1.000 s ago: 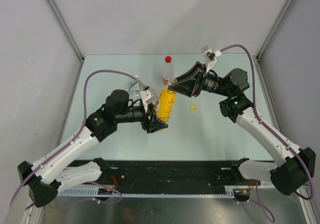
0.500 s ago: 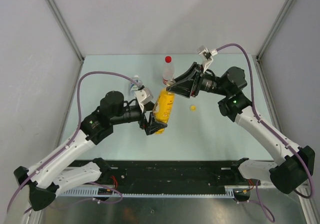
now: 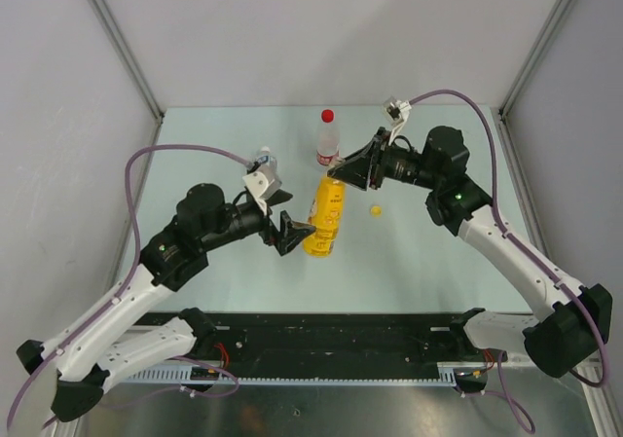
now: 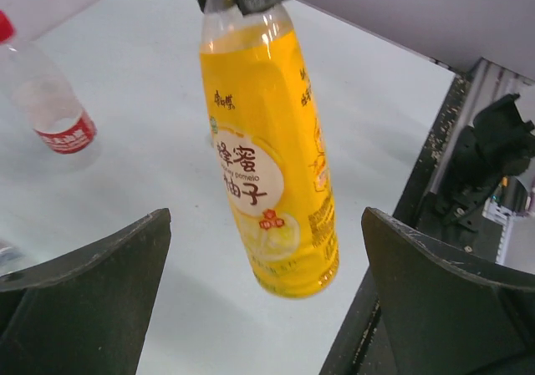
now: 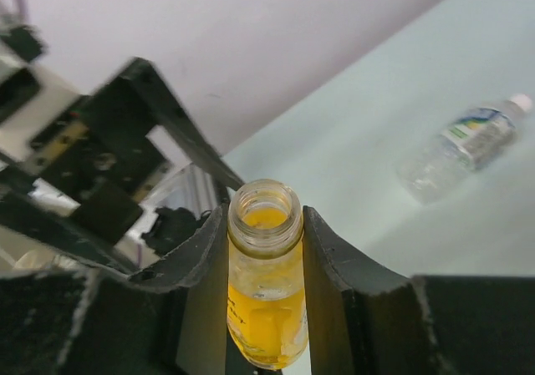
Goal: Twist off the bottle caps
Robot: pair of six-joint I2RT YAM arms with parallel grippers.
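Right gripper point(image 3: 336, 172) pinches neck of uncapped yellow bottle point(image 3: 325, 223), tilted at centre of table point(image 3: 438, 262); yellow cap point(image 3: 375, 209) lies nearby. Left gripper point(image 3: 295, 233) gapes wide, empty. Best next move, likely: level bottle, seat base flat before releasing, avoiding spill.

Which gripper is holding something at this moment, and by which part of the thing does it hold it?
The right gripper holds the yellow bottle by its uncapped neck, just below the rim. The left gripper is open and holds nothing.

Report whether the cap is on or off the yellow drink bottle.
Off. The yellow bottle shows a bare open neck in the right claw; a small yellow cap lies apart.
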